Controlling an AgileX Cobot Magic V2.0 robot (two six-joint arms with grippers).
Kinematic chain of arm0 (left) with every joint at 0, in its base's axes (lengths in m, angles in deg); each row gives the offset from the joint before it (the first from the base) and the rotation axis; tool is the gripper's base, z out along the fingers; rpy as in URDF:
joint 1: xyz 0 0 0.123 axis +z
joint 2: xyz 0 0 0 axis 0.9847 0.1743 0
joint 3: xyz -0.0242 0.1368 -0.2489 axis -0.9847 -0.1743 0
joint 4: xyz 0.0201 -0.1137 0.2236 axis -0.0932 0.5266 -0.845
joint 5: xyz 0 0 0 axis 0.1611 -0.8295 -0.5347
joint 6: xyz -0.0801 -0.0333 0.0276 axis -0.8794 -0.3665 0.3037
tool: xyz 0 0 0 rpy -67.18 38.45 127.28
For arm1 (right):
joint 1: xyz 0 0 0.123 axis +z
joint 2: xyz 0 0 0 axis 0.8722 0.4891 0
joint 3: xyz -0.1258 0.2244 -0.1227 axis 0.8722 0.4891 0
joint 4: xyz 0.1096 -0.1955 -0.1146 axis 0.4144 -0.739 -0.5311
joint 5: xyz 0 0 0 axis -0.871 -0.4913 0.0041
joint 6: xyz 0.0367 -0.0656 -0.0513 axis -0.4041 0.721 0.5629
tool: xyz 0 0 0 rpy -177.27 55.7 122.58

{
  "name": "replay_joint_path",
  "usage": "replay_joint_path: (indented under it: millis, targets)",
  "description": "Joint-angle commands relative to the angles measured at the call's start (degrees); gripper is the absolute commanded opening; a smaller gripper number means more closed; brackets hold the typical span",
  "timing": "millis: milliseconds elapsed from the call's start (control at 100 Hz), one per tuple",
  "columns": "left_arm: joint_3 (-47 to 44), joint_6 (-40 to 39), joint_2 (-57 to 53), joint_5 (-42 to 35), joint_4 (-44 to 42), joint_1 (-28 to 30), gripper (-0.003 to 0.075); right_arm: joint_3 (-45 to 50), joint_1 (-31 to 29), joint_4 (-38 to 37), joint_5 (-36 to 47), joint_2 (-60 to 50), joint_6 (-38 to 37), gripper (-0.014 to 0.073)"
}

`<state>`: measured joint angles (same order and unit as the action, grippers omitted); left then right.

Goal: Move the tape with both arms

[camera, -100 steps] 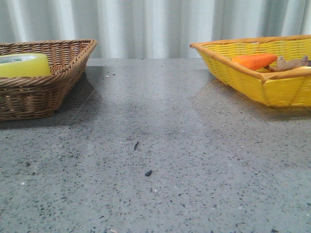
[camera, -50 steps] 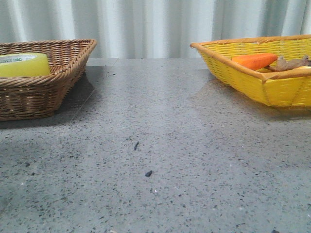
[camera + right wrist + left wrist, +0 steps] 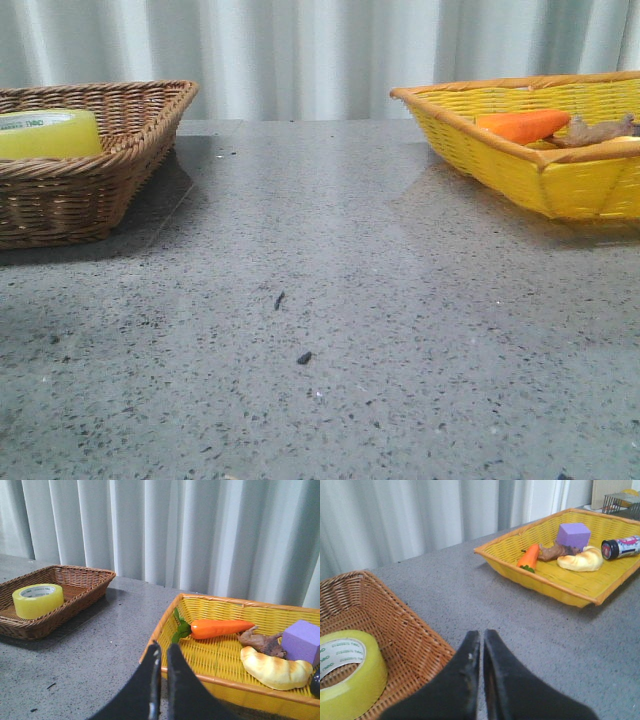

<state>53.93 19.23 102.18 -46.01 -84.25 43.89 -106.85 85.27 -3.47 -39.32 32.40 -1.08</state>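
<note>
Front: wide translucent-yellow tape roll (image 3: 48, 133) lies flat in the brown wicker basket (image 3: 120, 170) on the grey speckled tabletop (image 3: 330, 300), ungrasped. Left wrist: my left claw (image 3: 481, 645) closed, empty, beside that basket. Right wrist: right claw (image 3: 162, 655) closed, empty, near the yellow woven basket (image 3: 200, 680), likely the receiving side.

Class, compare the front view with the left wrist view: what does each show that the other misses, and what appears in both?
Only the front view: two small dark specks on the table.
Only the left wrist view: the left gripper with its jaws closed, a purple block, a croissant, a can, and the tape's white core.
Both: the tape in the brown basket, the carrot in the yellow basket.
</note>
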Motion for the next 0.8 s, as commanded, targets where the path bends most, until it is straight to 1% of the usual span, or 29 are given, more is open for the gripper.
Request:
replay_joint_path:
  millis: [0,70,160,220,330,400,460,560,610,660,790]
  targets:
    - [-0.59,1.15,-2.34,-4.05,-2.62,-0.08,-0.002,-0.97,-0.3,-0.87,5.04,-0.26,0.51,-0.0051]
    - [-5.42,1.3,-6.41,-6.11,-7.09,1.15,-0.002,-0.97,-0.3,-0.87,5.04,-0.26,0.51,-0.0051]
    - [-14.19,1.52,-13.44,-12.09,-9.97,4.44,-0.002,-0.97,-0.3,-0.87,5.04,-0.26,0.51,-0.0051]
    - [-20.47,1.52,-18.5,-14.47,-9.84,7.6,-0.002,-0.97,-0.3,-0.87,5.04,-0.26,0.51,-0.0051]
    - [-29.83,1.52,-28.09,-14.76,-7.15,13.13,-0.002,-0.97,-0.3,-0.87,5.04,-0.26,0.51,-0.0051]
    - [-33.79,1.52,-32.98,-14.76,-5.38,16.57,-0.002,-0.97,-0.3,-0.87,5.04,-0.26,0.51,-0.0051]
    - [-36.16,1.52,-35.87,-14.76,-4.31,19.37,-0.002,-0.97,-0.3,-0.87,5.04,-0.26,0.51,-0.0051]
    - [-38.72,1.52,-34.86,-16.04,-3.62,22.98,-0.002,-0.97,-0.3,-0.87,4.95,-0.26,0.51,-0.0051]
    - [-38.72,1.52,-34.86,-12.61,-3.5,24.46,-0.002,-0.97,-0.3,-0.87,4.95,-0.26,0.51,-0.0051]
    - [-38.72,1.52,-34.83,-10.8,-3.4,25.62,-0.002,-0.97,-0.3,-0.87,4.95,-0.26,0.51,-0.0051]
    - [-38.72,1.52,-34.83,-8.23,-3.42,27.39,-0.002,-0.97,-0.3,-0.87,4.95,-0.26,0.51,-0.0051]
